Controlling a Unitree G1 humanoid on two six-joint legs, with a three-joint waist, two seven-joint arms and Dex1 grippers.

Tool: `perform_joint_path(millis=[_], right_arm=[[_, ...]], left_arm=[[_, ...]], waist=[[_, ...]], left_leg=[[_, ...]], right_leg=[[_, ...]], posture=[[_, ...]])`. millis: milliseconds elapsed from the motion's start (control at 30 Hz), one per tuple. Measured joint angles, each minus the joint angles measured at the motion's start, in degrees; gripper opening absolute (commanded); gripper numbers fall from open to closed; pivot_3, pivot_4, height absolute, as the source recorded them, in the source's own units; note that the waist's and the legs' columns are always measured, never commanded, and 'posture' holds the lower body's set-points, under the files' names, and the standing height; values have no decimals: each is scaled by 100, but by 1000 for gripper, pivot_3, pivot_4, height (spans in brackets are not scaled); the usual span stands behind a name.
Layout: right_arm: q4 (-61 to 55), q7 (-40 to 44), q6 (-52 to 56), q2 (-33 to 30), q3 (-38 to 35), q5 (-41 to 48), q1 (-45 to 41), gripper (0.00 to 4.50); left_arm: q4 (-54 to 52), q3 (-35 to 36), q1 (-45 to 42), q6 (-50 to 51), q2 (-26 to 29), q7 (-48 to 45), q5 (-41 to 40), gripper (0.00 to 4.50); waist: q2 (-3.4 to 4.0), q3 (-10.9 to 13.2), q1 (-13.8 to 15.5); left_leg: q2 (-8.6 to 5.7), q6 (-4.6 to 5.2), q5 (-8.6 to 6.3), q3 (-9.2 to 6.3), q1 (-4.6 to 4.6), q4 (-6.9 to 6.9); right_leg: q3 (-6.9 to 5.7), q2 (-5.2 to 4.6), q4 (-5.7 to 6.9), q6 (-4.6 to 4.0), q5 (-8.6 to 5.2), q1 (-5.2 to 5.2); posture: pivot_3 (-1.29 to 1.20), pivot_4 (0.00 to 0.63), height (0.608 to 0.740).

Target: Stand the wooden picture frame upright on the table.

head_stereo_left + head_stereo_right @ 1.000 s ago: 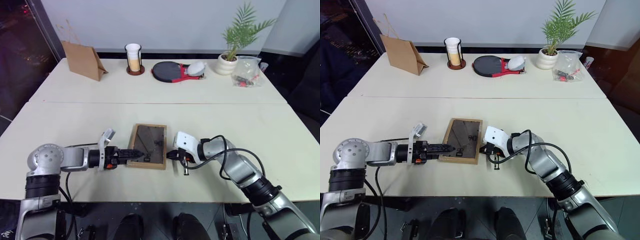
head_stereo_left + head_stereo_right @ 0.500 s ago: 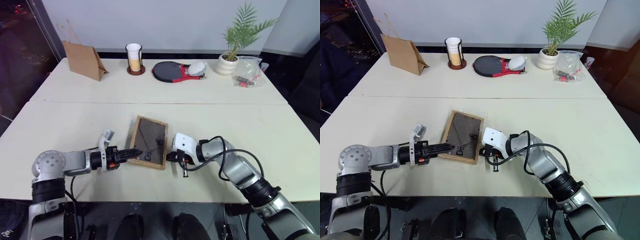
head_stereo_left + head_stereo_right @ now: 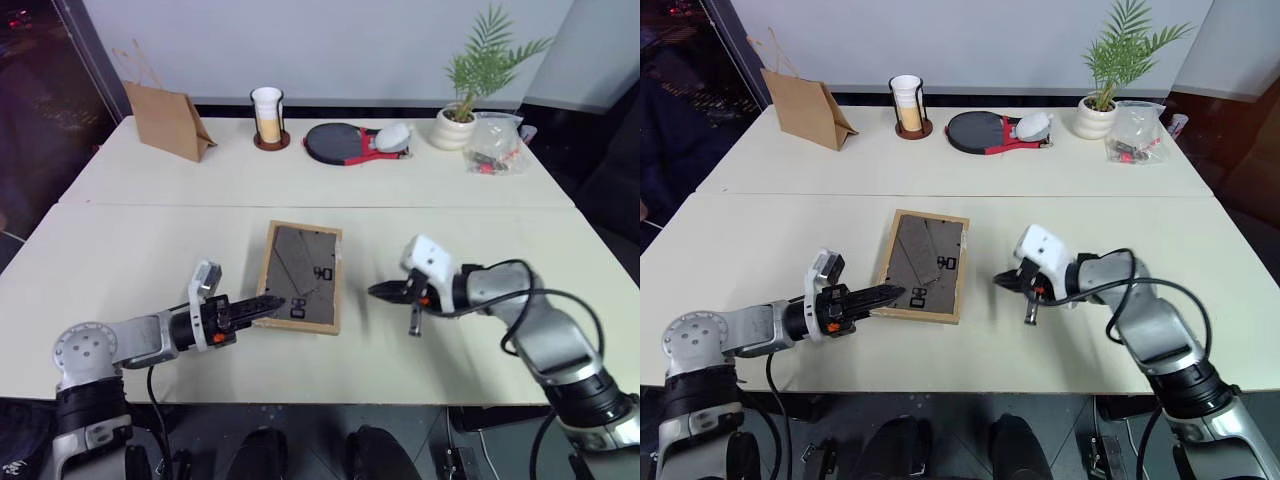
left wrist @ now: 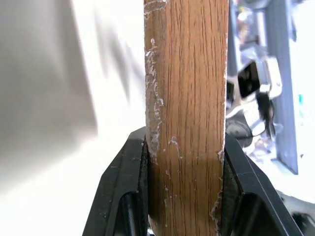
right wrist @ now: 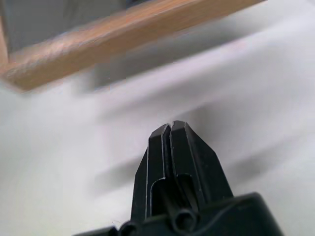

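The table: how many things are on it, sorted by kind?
On the table:
Picture frame: 1
Paper bag: 1
Cup on a coaster: 1
Paddle: 1
Potted plant: 1
Clear plastic bag: 1
White rounded object: 1
Total: 7

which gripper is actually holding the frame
The left gripper: its fingers clamp the frame by its wooden edge. The right gripper is shut on nothing and sits apart from the frame, over the table.
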Motion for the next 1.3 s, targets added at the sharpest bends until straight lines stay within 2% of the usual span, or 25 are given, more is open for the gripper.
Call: perform_joint_path(millis=[33,133,267,367,600,867,1033,1300], right_arm=[[-46,1,212,30,-129,219,-124,0],[-96,-91,853,314,-383,839,-718,884],[80,-388,1657,890,-387,1449,-1504,2884],[268,-601,1908,1175,-166,1566,-1796,4427],[1154,-816,1818,1626,503,1477,-2058,4476],[1639,-733,1537,1821,797,1378,-2263,4476],[1583,-687,1578,1809,834,1391,-2273,4476],[631,-630,1972,1402,543,1774,-2267,4476]], left_arm=[[-71,-8,68,-34,9,1,-39,1049],[-230,-76,211,-201,38,2,-119,1049],[-370,-335,251,-491,45,-48,-87,1049],[-467,-512,333,-641,67,-126,-33,1049],[-612,-737,427,-927,65,-175,5,1049],[-811,-922,633,-1121,120,-196,-5,1049],[-812,-960,635,-1157,161,-159,-66,1049],[-795,-966,663,-1280,151,-12,-121,1049]], waist=[[0,0,-3],[0,0,11],[0,0,24],[0,0,39],[0,0,20],[0,0,9],[0,0,10],[0,0,13]], left_leg=[[0,0,0,0,0,-4],[0,-1,0,-3,1,-12],[-3,-1,0,-1,-3,-15],[-12,-1,1,1,-3,-35],[-12,-1,1,6,-6,-52],[-12,0,1,7,-6,-53],[-12,0,1,7,-6,-53],[-10,0,1,5,-6,-59]], right_leg=[[0,0,0,-1,0,-2],[-2,1,-1,-8,-2,-5],[-2,-7,-8,-18,-8,-7],[-3,-17,-16,-19,-8,-13],[-2,-16,-24,-9,-3,-21],[-2,-13,-26,-9,-3,-21],[-2,-12,-27,-9,-3,-21],[-3,-12,-32,-10,-3,-21]], posture=[[0,150,740],[0,150,740],[0,150,740],[0,150,740],[0,150,740],[0,150,740],[0,150,740],[0,150,740]])
